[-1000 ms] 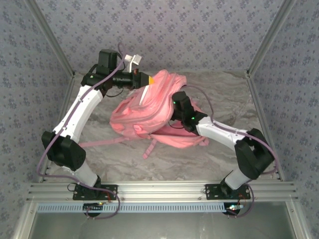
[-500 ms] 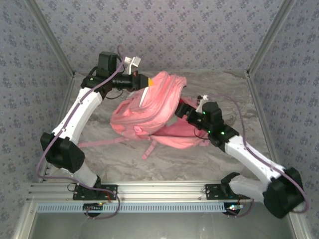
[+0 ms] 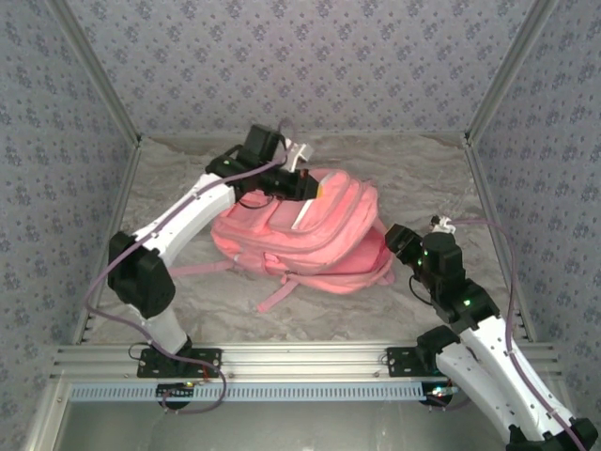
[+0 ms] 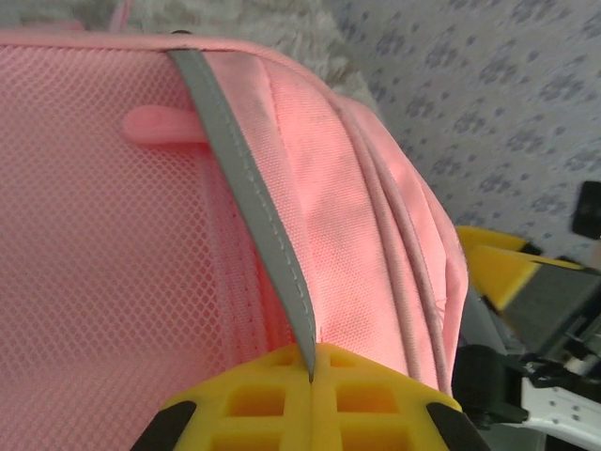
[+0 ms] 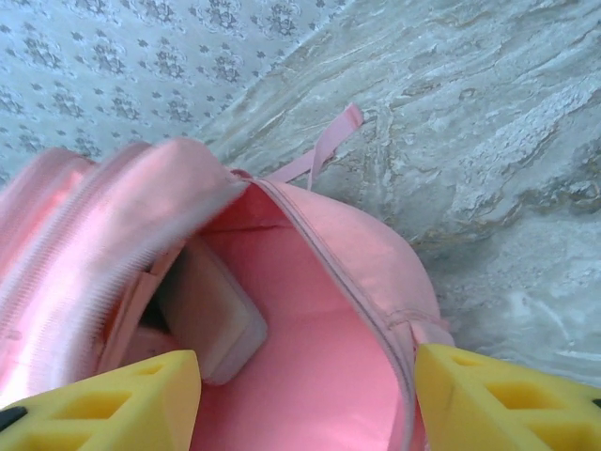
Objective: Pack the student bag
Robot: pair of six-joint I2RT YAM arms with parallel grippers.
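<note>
Top external view: the bag [image 3: 310,235] lies on the table [image 3: 451,178], midway between the arms. At its far side the left gripper [image 4: 310,362] is clamped on its grey strip [image 4: 254,216]. The right gripper [image 5: 305,368] hangs wide and empty at the bag's open mouth.

bright, even light; soft wrist-view blur

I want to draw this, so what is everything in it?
backpack: one, pink, lying on the table's middle
strip: one, grey, sewn on the backpack
pale object: one, cream, inside the backpack
table: one, grey marble look, under everything
walls: three, blue-grey flowery, around the table
left arm and right arm: white and black, either side of the backpack
left claw: one, yellow, shut on the strip
right claw: one, yellow, open, at the backpack's opening
</note>
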